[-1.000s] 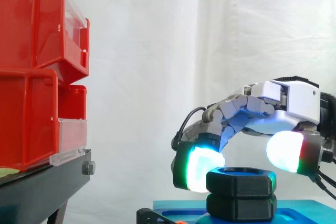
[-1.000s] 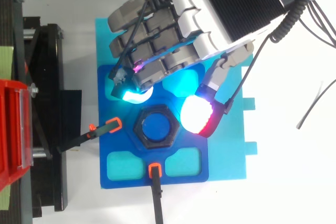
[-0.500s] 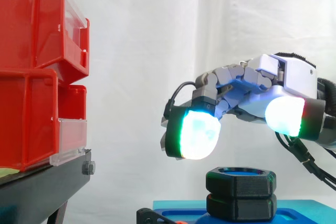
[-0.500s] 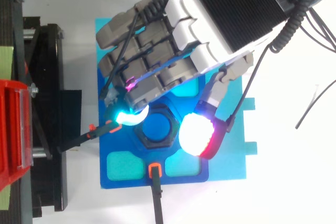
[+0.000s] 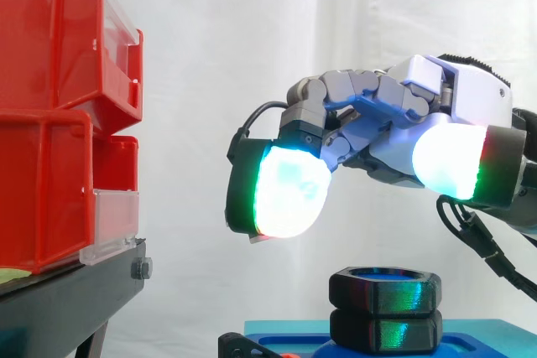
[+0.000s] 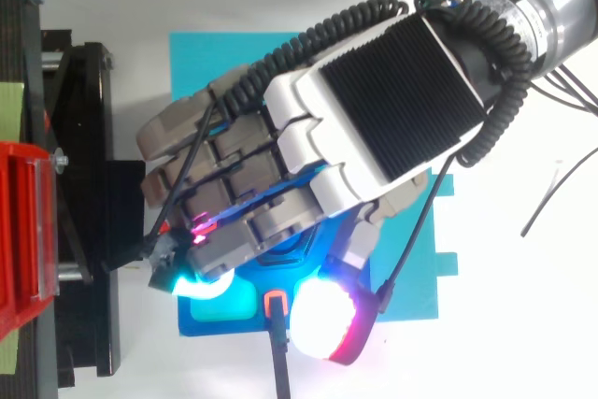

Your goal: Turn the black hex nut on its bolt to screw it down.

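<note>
Empty hand (image 5: 394, 153) above hex nut (image 5: 385, 289)

I see the black hex nut (image 5: 384, 286) sitting level at the bottom of my side view, flat faces outward, a greenish sheen on them. Its round bore opens upward, with a pale blue rim showing inside. It rests directly on a second black hex piece (image 5: 384, 331) of the same outline, corners roughly lined up, and the stack stands upright on the blue base plate (image 5: 478, 341). The robot hand (image 5: 466, 102) hangs above it, apart, fingers loosely arched, holding nothing
</note>
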Motion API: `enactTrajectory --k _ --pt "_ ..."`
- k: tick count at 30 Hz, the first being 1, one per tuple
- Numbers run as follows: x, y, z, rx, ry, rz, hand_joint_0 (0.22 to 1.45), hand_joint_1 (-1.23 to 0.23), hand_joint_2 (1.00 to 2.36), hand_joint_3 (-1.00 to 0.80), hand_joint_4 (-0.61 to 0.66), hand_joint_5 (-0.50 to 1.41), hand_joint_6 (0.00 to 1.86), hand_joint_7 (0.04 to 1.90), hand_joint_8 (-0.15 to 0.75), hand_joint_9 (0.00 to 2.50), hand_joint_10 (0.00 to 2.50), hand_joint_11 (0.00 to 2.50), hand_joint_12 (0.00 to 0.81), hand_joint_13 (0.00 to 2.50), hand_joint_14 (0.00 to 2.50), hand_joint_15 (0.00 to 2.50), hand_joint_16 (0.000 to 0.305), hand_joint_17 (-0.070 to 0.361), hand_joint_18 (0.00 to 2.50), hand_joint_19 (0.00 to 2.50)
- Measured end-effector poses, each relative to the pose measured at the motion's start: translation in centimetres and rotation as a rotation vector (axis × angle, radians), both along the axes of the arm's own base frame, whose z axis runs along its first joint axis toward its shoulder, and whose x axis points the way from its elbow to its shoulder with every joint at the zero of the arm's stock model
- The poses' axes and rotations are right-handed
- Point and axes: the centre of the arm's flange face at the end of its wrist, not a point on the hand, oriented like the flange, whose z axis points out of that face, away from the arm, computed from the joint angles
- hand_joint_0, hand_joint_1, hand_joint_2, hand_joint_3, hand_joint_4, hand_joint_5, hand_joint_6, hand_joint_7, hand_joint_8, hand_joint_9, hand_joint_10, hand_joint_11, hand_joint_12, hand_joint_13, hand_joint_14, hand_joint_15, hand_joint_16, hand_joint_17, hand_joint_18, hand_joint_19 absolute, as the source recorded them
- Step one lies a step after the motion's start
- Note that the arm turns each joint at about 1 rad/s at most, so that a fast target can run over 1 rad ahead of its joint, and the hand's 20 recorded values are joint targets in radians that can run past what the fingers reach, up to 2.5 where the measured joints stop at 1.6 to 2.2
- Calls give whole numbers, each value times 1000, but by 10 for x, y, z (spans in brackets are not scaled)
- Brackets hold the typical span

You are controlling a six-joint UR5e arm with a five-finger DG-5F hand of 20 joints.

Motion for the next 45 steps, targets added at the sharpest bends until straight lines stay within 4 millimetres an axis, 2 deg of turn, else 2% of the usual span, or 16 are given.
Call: enactTrajectory --k 8,10,13,25,45 --pt "-1 15 -10 -19 7 -13 454 -285 1000 -500 110 -119 553 1148 200 753 13 362 263 676 13 347 33 74 432 331" --pt "-3 16 -14 -20 12 -14 430 -383 1000 -500 121 -125 558 1132 210 754 14 365 273 684 13 341 35 78 446 317" --pt "-4 17 -18 -21 18 -16 413 -453 1000 -500 139 -130 568 1107 215 755 12 355 283 683 13 332 36 82 458 310" --pt "-9 14 -26 -40 28 -26 415 -682 1000 -500 155 -173 653 936 211 707 14 363 277 677 13 332 35 80 468 293" --pt "-14 0 -30 -74 36 -54 444 -634 1000 -500 138 -185 687 891 201 700 13 392 264 666 13 337 33 74 448 312"
